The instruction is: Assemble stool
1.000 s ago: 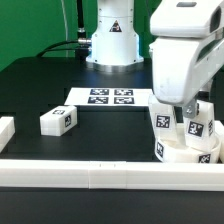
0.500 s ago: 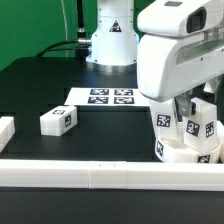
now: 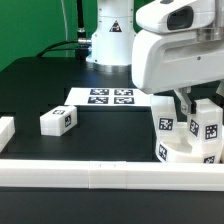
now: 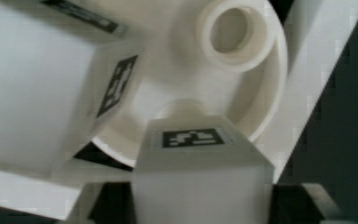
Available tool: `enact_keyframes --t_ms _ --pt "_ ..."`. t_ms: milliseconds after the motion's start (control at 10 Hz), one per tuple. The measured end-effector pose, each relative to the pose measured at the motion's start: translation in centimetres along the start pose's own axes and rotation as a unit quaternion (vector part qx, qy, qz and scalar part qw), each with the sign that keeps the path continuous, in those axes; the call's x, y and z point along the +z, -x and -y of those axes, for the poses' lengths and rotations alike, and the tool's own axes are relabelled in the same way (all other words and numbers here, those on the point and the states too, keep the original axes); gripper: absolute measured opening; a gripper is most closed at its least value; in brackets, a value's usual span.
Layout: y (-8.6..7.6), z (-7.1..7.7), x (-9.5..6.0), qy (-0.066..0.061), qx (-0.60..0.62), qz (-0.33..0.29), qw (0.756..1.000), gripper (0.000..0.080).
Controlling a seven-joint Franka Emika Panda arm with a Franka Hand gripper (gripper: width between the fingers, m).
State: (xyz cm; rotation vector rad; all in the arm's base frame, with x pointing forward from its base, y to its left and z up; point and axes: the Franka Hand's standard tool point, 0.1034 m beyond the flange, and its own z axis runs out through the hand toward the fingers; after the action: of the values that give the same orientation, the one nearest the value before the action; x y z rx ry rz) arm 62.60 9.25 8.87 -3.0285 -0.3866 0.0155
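While seat (image 3: pixel 181 153) lies flat, leg (image 3: pixel 210 126) stands upright

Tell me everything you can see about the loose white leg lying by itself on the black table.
The loose leg is a stubby white block, plastic-looking, with square black-and-white tags on its top and right side face. It rests alone on the black table, toward the exterior view's left, nearer the camera than the marker board and behind the low white rail. Only the table touches it. The wrist view does not show it.
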Motion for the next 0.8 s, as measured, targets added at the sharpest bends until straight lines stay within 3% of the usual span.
enact_keyframes --t_ms 600,800 --pt "-0.07 0.38 0.03 -0.007 0.173 -0.001 0.985 0.0338" --pt "-0.30 0.69 0.08 -0.013 0.259 -0.007 0.966 0.0338"
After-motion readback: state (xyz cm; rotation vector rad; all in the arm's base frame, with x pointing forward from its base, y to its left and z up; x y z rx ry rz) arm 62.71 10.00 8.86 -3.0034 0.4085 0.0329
